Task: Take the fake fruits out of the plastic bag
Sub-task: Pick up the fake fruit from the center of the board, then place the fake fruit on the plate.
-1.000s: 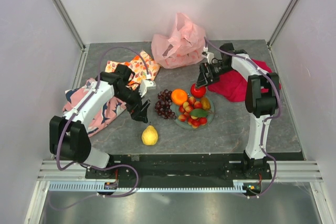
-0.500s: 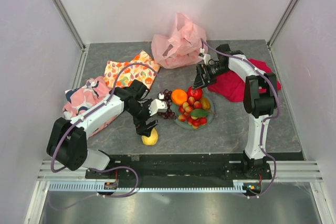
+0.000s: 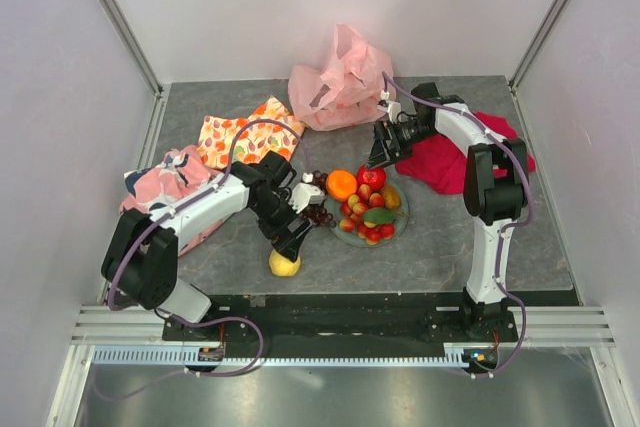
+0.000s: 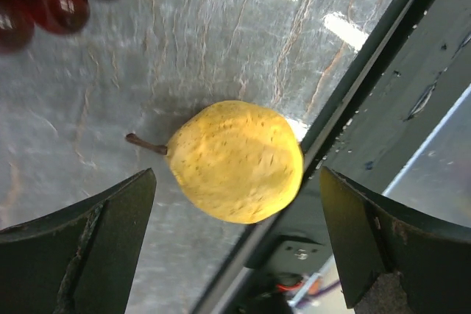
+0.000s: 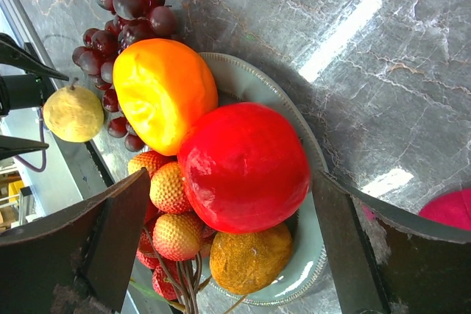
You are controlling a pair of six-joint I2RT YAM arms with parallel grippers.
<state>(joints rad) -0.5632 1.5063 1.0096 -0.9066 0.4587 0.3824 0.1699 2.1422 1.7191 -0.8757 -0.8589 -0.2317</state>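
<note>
The pale-pink plastic bag (image 3: 340, 82) lies crumpled at the back of the table. A yellow pear (image 3: 284, 264) (image 4: 235, 161) lies at the table's front edge. My left gripper (image 3: 290, 243) (image 4: 237, 244) is open right above the pear, one finger on each side. A red apple (image 3: 372, 177) (image 5: 246, 167), an orange (image 3: 342, 184) (image 5: 163, 93) and small red pieces (image 5: 165, 215) sit on a green plate (image 3: 398, 225) (image 5: 313, 255). Dark grapes (image 3: 318, 209) (image 5: 121, 27) lie beside it. My right gripper (image 3: 378, 159) (image 5: 232, 244) is open over the apple, empty.
A fruit-printed orange cloth (image 3: 240, 132) lies at the back left, a pink-and-navy cloth (image 3: 165, 182) at the left, a red cloth (image 3: 445, 162) under the right arm. The black table rail (image 4: 368, 93) runs right next to the pear.
My left gripper moved right and toward the front edge, ending over the pear. My right gripper stayed open over the red apple on the plate and barely moved.
</note>
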